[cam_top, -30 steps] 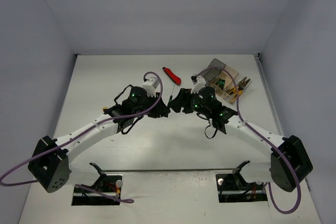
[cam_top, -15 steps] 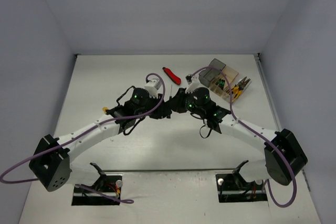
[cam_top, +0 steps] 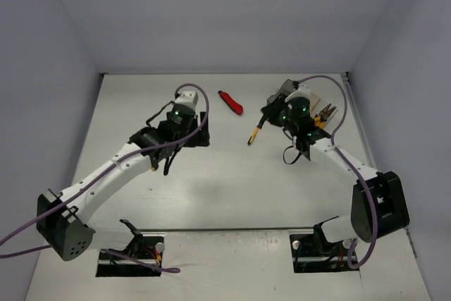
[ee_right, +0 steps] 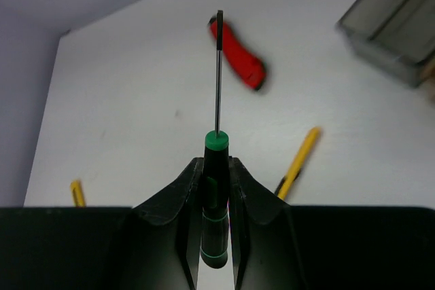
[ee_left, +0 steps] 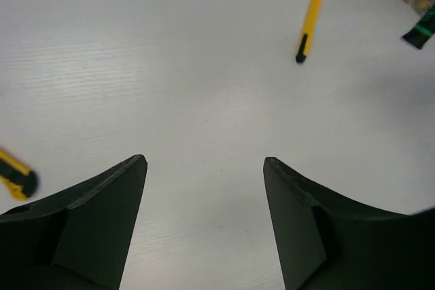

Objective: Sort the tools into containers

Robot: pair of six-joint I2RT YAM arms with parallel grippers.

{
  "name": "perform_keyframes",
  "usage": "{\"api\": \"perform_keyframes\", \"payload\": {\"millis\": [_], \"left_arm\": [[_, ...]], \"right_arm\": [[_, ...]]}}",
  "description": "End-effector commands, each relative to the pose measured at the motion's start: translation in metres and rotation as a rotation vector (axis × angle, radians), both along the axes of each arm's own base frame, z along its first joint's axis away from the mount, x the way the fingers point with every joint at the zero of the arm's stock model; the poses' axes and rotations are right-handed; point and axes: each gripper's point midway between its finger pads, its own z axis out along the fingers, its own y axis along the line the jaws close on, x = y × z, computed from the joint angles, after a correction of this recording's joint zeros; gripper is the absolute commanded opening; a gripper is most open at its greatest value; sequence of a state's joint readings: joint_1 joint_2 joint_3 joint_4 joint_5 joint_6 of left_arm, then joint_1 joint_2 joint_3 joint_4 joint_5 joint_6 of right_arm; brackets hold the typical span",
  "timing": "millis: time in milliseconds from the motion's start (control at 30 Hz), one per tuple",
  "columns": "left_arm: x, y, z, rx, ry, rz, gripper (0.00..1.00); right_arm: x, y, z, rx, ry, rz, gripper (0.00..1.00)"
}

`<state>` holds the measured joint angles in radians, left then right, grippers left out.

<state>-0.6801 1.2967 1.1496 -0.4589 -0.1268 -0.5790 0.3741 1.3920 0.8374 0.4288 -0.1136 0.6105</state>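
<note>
Right wrist view: right gripper (ee_right: pixel 216 168) clamped on the black, green-capped screwdriver (ee_right: pixel 217 144), its shaft pointing to the frame's top.
Left wrist view: left gripper (ee_left: pixel 204 168) with jaws spread wide over the white table (ee_left: pixel 170 66).
Yellow utility knife (cam_top: pixel 254 132): flat on the table, centre of the top view, between the two grippers.
Red utility knife (cam_top: pixel 230 102): upper centre, apart from the yellow one.
Dark grey bin (ee_right: pixel 387 22): upper right of the right wrist view.

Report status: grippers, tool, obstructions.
Left gripper open, empty. Right gripper shut on black-and-green screwdriver. Red utility knife, yellow utility knife loose on table; nothing seen blocking dark grey bin.
</note>
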Motion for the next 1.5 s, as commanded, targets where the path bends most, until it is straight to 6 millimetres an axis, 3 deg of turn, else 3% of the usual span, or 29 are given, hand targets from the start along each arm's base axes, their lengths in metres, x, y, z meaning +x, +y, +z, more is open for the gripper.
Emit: {"api": "perform_keyframes", "payload": {"millis": [0,67,167,200,267,367,433,467,533,667,833,967,1167,1333,1467], "left_arm": [[0.004,0.092,0.055,0.097,-0.081,0.210,0.70],[0.003,0.114,0.060,0.087,-0.081,0.243,0.74],[0.003,0.144,0.066,0.089,-0.086,0.278,0.75],[0.001,0.156,0.068,0.114,-0.103,0.297,0.75],[-0.001,0.171,0.070,0.160,-0.128,0.333,0.79],[-0.004,0.173,0.057,0.175,-0.111,0.335,0.79],[-0.007,0.173,0.045,0.180,-0.087,0.337,0.79],[-0.009,0.174,0.032,0.190,-0.062,0.334,0.79],[-0.012,0.173,0.019,0.197,-0.030,0.317,0.79],[-0.013,0.171,0.016,0.187,-0.024,0.303,0.79],[-0.014,0.172,0.016,0.187,-0.023,0.301,0.79],[-0.015,0.172,0.015,0.182,-0.019,0.297,0.79],[-0.015,0.174,0.014,0.170,-0.013,0.307,0.79],[-0.015,0.176,0.013,0.172,-0.010,0.312,0.79],[-0.015,0.177,0.012,0.174,-0.009,0.316,0.79]], "right_arm": [[0.059,-0.090,0.034,-0.073,-0.083,-0.339,0.00],[0.076,-0.128,0.027,-0.080,-0.056,-0.442,0.00],[0.092,-0.155,0.020,-0.094,-0.032,-0.507,0.00],[0.102,-0.172,0.014,-0.098,-0.017,-0.540,0.00],[0.118,-0.180,-0.001,-0.105,0.026,-0.547,0.00],[0.132,-0.186,-0.025,-0.105,0.087,-0.542,0.01],[0.135,-0.185,-0.018,-0.101,0.071,-0.539,0.03],[0.138,-0.183,-0.011,-0.093,0.057,-0.526,0.04],[0.142,-0.180,-0.062,-0.119,0.165,-0.504,0.06],[0.139,-0.174,-0.077,-0.135,0.203,-0.467,0.23],[0.123,-0.172,-0.049,-0.236,0.188,-0.459,0.45],[0.104,-0.168,-0.014,-0.297,0.145,-0.471,0.50],[0.062,-0.113,0.003,-0.419,0.122,-0.432,0.60],[0.036,-0.068,-0.037,-0.462,0.183,-0.374,0.61],[0.029,-0.047,-0.062,-0.477,0.222,-0.354,0.60]]}}
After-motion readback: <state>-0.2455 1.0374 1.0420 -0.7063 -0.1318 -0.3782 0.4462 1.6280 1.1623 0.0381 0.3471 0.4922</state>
